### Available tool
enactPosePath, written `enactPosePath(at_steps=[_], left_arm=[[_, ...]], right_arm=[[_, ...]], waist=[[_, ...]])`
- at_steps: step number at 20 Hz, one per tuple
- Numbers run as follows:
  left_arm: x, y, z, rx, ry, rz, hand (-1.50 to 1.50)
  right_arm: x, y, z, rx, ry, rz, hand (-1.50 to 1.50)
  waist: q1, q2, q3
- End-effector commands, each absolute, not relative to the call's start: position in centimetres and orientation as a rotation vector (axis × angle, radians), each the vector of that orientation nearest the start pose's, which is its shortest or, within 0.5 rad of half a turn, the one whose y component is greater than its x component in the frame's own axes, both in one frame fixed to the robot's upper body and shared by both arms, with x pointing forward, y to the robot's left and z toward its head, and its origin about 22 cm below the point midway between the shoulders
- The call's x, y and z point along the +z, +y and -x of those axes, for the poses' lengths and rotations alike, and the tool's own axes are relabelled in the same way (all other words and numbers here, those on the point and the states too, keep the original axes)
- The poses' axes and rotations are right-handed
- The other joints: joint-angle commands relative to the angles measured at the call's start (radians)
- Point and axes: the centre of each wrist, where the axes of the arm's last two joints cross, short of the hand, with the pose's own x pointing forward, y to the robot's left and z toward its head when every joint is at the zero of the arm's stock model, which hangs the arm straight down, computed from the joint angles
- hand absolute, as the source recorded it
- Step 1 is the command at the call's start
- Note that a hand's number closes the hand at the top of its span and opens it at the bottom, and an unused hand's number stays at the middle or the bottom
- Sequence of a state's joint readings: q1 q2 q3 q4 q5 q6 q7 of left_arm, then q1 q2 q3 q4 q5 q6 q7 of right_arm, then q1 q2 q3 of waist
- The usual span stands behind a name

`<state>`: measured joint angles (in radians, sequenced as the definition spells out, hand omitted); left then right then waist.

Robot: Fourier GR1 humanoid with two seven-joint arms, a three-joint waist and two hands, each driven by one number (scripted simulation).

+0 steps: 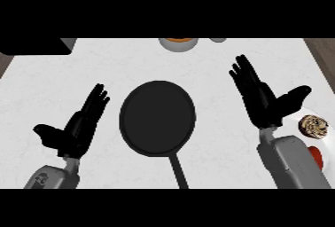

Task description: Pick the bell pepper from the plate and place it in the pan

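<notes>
White counter [39, 88] holds black pan [157, 118]; both hands' fingers [248, 82] straight, holding nothing.

A white counter [52, 88] bears a black pan [157, 119], a plate [327, 133] at right, a bowl [178, 44] at the far edge

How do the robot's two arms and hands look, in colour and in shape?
Both forearms are grey, smooth and rounded, like thick tubes. The left forearm bears a small dark marking near its lower end. The left hand and the right hand are black, each with slim fingers and a thumb. No cables show.
</notes>
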<state>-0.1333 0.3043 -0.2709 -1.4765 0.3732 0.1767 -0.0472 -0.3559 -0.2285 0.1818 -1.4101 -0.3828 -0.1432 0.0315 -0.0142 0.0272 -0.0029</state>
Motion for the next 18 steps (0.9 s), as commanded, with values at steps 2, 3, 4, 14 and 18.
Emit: enactPosePath(at_steps=[2,3,4,14,18], left_arm=[[1.3,25.1,-26.2,-0.031,-1.529,0.021,0.0],[3.1,26.5,-27.4,-0.008,-1.572,-0.028,0.0],[4.1,27.0,-27.4,0.021,-1.573,-0.064,0.0],[5.3,28.5,-27.3,0.087,-1.519,-0.128,0.0],[5.2,27.7,-27.4,0.07,-1.52,-0.116,0.0]], right_arm=[[8.2,-27.7,-31.2,0.147,-1.715,-0.291,1.5],[9.4,-30.0,-31.5,0.193,-1.774,-0.306,1.5],[10.6,-31.9,-31.1,0.251,-1.81,-0.337,1.5],[11.7,-49.5,-21.8,0.664,-1.82,0.216,-1.5],[14.3,-53.9,-19.9,0.836,-1.835,0.296,-1.5]], waist=[[0.006,-0.029,0.004],[0.005,-0.027,0.005],[0.0,-0.032,0.008],[-0.036,-0.03,0.011],[-0.004,-0.025,0.009]])
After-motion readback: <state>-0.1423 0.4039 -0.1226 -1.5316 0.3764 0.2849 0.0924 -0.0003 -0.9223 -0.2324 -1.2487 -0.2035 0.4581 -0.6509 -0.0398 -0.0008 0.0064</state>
